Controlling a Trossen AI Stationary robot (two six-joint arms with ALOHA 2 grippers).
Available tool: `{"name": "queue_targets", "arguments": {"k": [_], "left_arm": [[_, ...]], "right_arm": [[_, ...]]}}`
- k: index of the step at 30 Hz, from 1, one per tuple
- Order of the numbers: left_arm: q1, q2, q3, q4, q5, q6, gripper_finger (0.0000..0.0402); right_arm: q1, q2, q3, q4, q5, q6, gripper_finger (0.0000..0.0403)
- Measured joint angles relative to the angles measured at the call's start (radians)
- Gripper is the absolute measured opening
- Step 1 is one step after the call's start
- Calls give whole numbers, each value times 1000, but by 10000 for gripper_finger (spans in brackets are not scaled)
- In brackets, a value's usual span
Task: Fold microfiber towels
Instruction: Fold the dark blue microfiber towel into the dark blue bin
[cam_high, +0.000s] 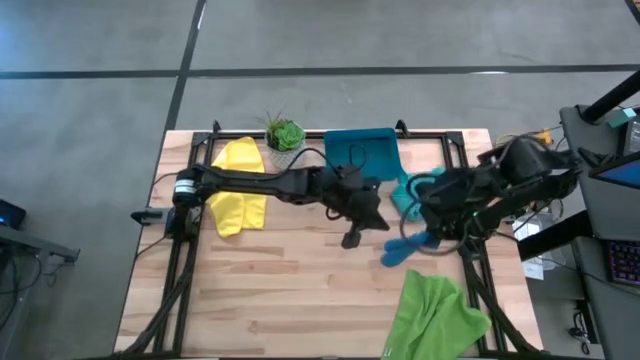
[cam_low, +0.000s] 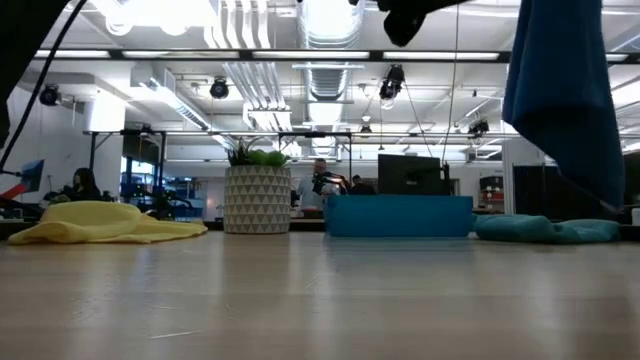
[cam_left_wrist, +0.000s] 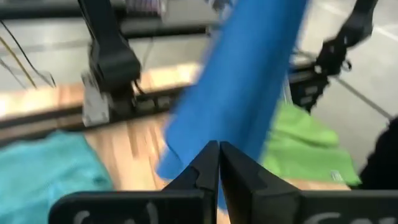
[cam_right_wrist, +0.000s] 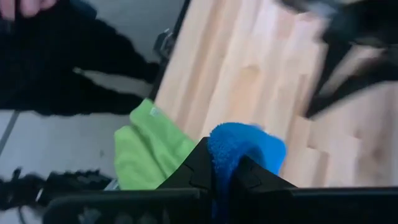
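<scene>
Right gripper (cam_right_wrist: 221, 168) pinches a corner of the soft blue microfiber towel (cam_high: 408, 246), lifting it off the wooden table (cam_high: 290, 280) at about 3 o'clock; left gripper (cam_left_wrist: 217, 163) is pressed together, empty, near the same hanging cloth, apparently to grasp an edge. Bare boards toward 6 o'clock give room; the crumpled light green microfiber towel (cam_high: 432, 312) overhangs the edge near 5 o'clock.

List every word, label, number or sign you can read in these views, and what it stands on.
None can be read.
Small tag on the light green towel: too blurred to read.
Pale marks on the left gripper housing: blurred, unreadable.
Screens in the room behind the table: too small to read.
</scene>
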Motion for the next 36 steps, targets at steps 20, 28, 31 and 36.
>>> {"name": "queue_targets", "arguments": {"k": [20,28,31,36], "left_arm": [[-4,188,4,384,420,-408,306],[-35,277,9,434,435,-436,270],[-32,279,9,431,447,-410,201],[-24,245,9,380,454,-342,32]], "right_arm": [[64,50,-1,133,-62,70,9],[64,50,-1,131,-62,108,9],[64,49,-1,127,-62,123,9],[64,37,-1,116,-41,131,9]]}}
